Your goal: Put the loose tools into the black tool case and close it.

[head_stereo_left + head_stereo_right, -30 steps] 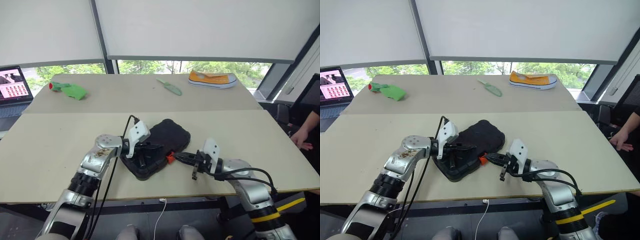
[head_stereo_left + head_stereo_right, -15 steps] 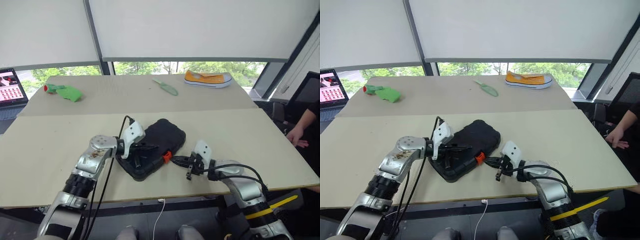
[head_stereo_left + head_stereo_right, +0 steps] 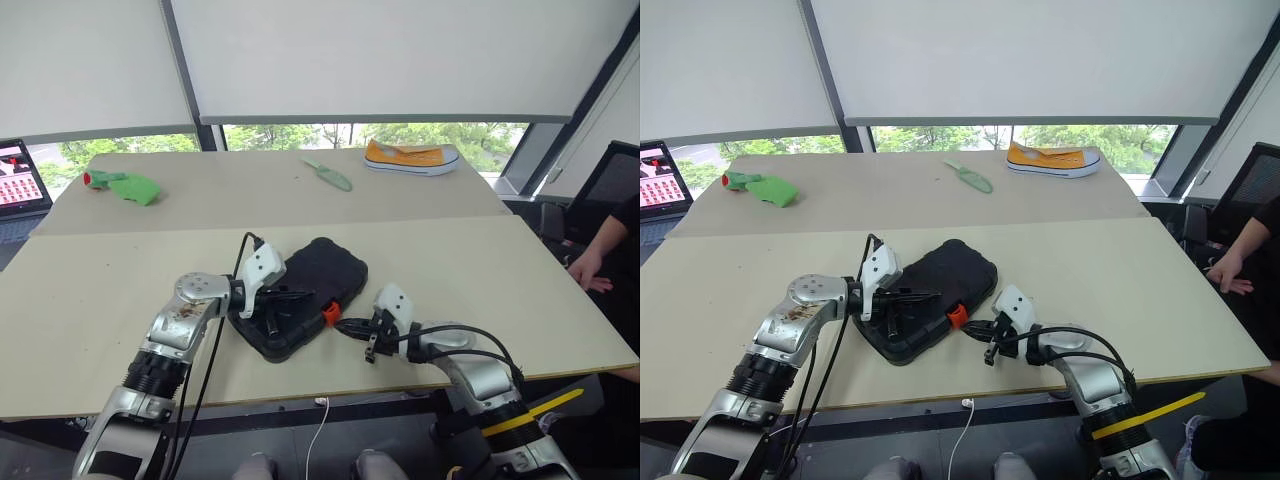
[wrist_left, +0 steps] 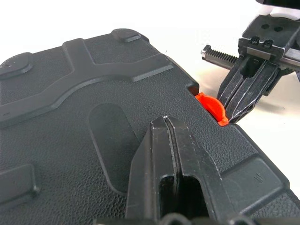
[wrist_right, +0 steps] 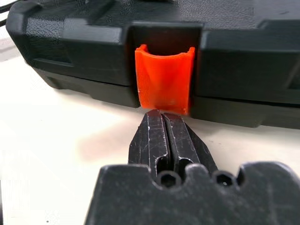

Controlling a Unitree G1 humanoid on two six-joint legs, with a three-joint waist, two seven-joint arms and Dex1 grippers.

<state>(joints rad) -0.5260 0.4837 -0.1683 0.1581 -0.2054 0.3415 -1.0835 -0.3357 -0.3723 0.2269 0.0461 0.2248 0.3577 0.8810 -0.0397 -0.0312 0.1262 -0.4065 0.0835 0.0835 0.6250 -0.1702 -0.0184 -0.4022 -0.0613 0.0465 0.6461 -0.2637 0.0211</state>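
**Case closed, both grippers at the lid and latch**

From the head views you see the black moulded plastic tool case [image 3: 305, 297] lying closed near the front edge of the pale wooden table [image 3: 480, 270], set at an angle, with its small orange latch [image 3: 331, 313] on the near right side. Your left gripper [image 3: 290, 297] rests on the lid with its two fingers pressed together, holding nothing. Your right gripper [image 3: 347, 325] sits just to the right of the latch, fingers also together and empty. On the far table lie a green trowel [image 3: 331, 174], a yellow shoe [image 3: 411, 158] to the right and a green object with a red end [image 3: 124, 184] to the left. A laptop [image 3: 14, 178] stands at the far left, and a person's hand [image 3: 582, 270] shows at the right edge.

In your left wrist view the closed fingers [image 4: 171, 154] lie on the textured lid, and the right gripper's tips touch the latch.

In your right wrist view the shut fingers [image 5: 164, 140] point at the latch's lower edge, right against it.
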